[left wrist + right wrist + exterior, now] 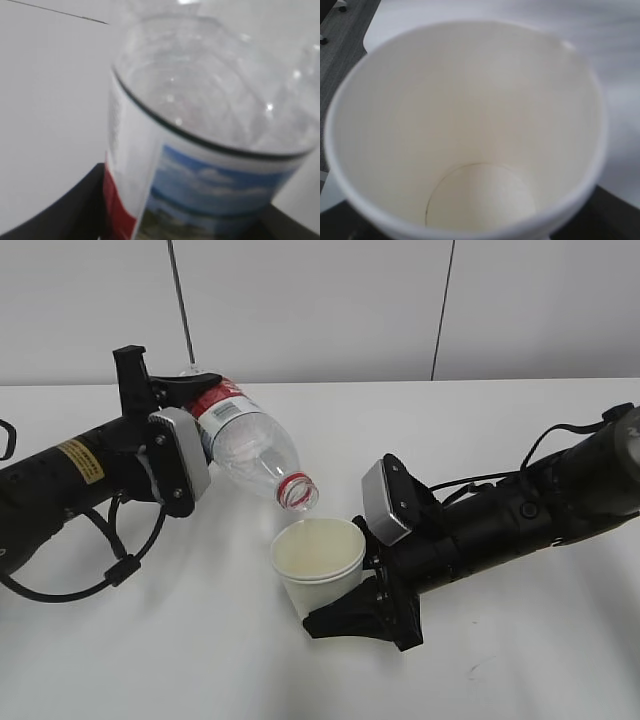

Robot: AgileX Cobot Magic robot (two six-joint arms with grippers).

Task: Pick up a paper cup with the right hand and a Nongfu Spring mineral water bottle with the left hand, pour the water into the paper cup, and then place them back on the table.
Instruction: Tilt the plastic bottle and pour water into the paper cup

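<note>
My left gripper [172,392] is shut on the labelled lower body of the Nongfu Spring mineral water bottle [250,445], which is held in the air and tilted with its red-ringed, uncapped mouth just above the paper cup [320,560]. The bottle [210,100] fills the left wrist view, with a black finger [75,210] against its label. Just above the table, my right gripper [350,592] is shut on the cup's side. The right wrist view looks down into the cup [470,125]. No stream of water shows, and whether the cup holds water I cannot tell.
The white table [500,410] runs back to a pale wall. A small dark scuff [470,670] marks it near the front right. Black cables [120,565] loop under the left arm. In the right wrist view, grey floor [345,45] lies beyond the table's edge.
</note>
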